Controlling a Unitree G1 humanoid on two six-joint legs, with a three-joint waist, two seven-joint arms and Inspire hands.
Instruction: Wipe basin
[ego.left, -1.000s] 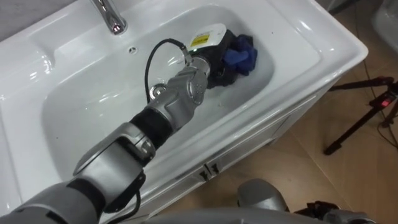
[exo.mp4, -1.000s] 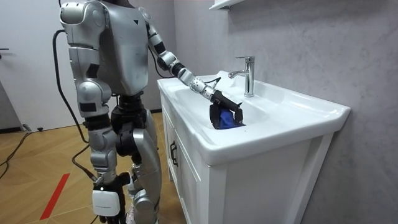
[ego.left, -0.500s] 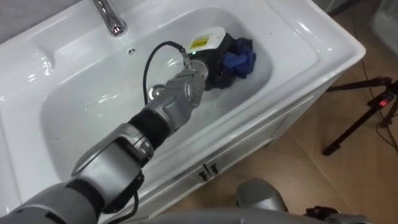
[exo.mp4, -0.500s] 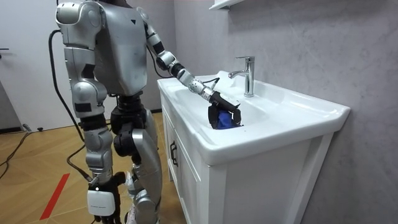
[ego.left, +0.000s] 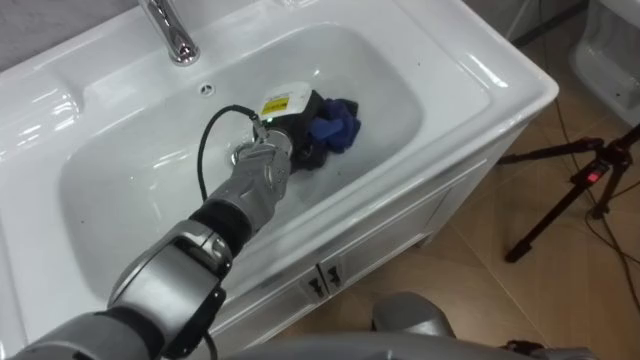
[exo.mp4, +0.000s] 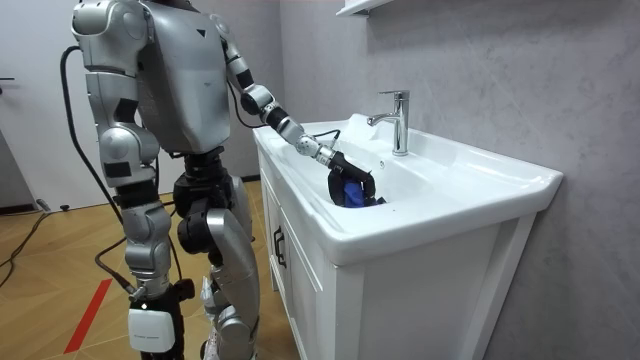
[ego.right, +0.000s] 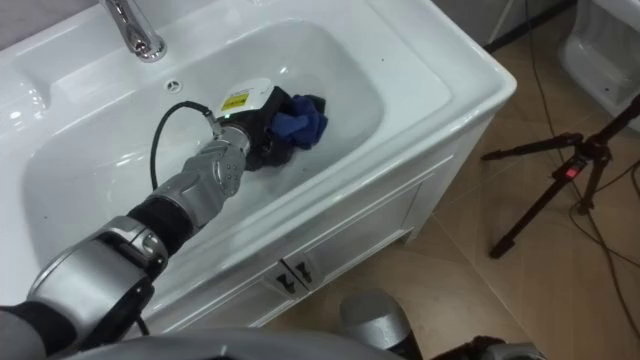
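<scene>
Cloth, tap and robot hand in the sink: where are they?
cloth (ego.left: 338, 122): left eye view, on its blue folds.
tap (ego.left: 172, 35): left eye view, on its shiny stem.
left hand (ego.left: 298, 130): left eye view, on its back.

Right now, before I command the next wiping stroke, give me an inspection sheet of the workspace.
Surface: white basin, no marks seen; wet or dry cannot be told.
Job's things: blue cloth lies inside the basin, right of its middle.
Clutter: nothing seen.
Hands: left hand curled round the cloth; right hand hangs at the robot's side.
Cables: thin cables on the floor by the tripod.
Surroundings: faucet behind the basin; cabinet doors shut below.
</scene>
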